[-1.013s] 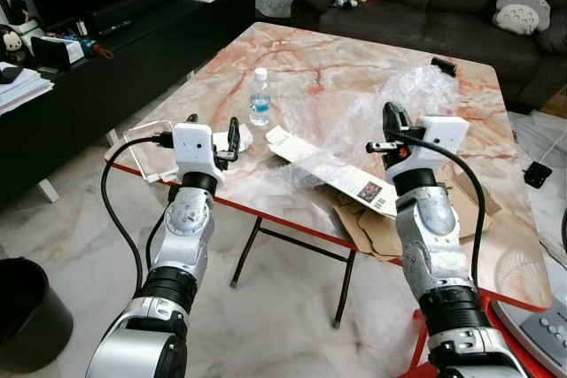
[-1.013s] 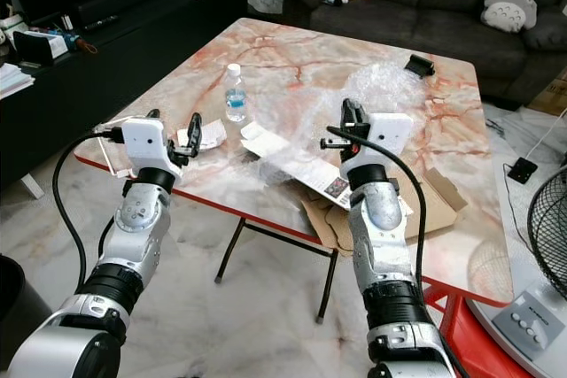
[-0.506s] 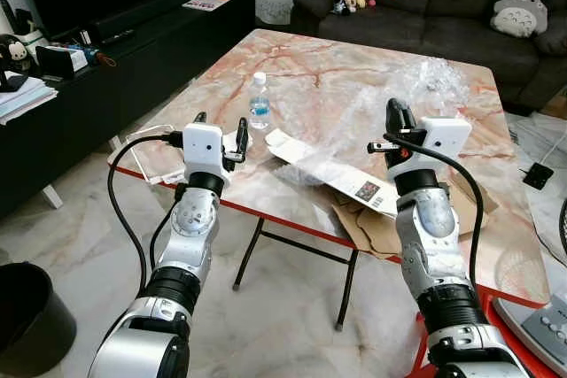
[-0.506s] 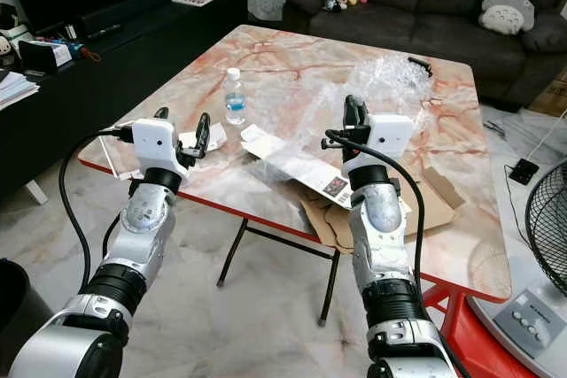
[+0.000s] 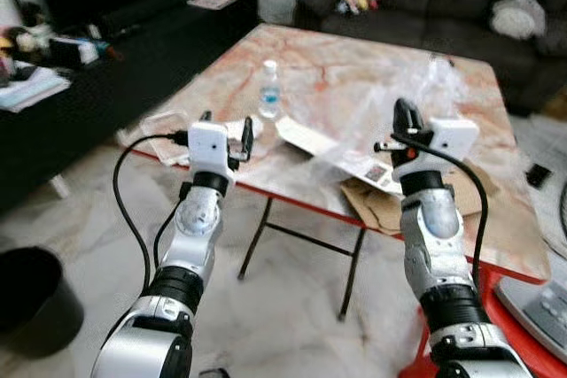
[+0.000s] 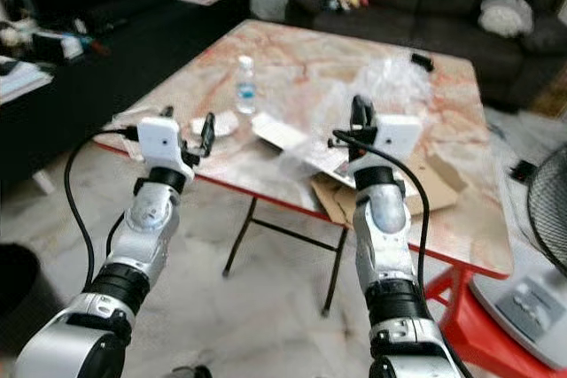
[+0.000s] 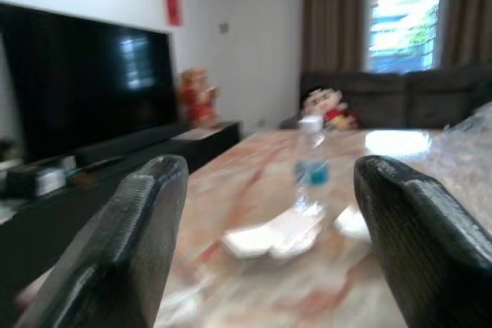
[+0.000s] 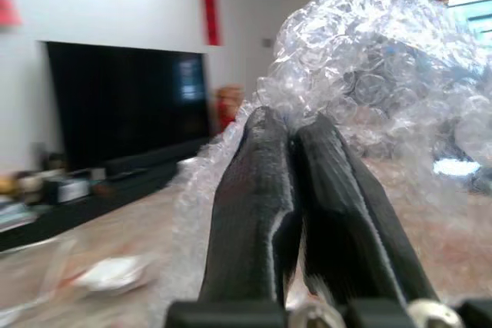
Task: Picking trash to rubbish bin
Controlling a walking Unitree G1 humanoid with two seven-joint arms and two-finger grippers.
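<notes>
Bubble wrap (image 8: 369, 59), clear and crinkly, is the prize here, and we have our right gripper (image 8: 296, 190) clenched on a fold of it, the two black fingers pressed together with the pocked film billowing up behind them. From the head views we see that sheet (image 5: 416, 99) trailing off the gripper over the pink-veined marble table (image 5: 345, 59), so most of it is held up above the tabletop while one edge is pinched. Our left gripper (image 7: 269, 236) hangs released at the near table edge, fingers spread wide, facing a small water bottle (image 7: 310, 167) and some crumpled white paper (image 7: 273, 236) beyond it.

We judge the step in hand to be the carry: trash gripped, already lifted. The dark round bin (image 5: 31, 298) sits on the pale floor well off to our left, so the next move calls for keeping the wrap clear of the table and turning that way. The film is light and floppy and could drag.

A long printed paper strip (image 5: 332, 148) and flattened brown cardboard (image 5: 390, 205) lie below the wrap and could snag on it.
</notes>
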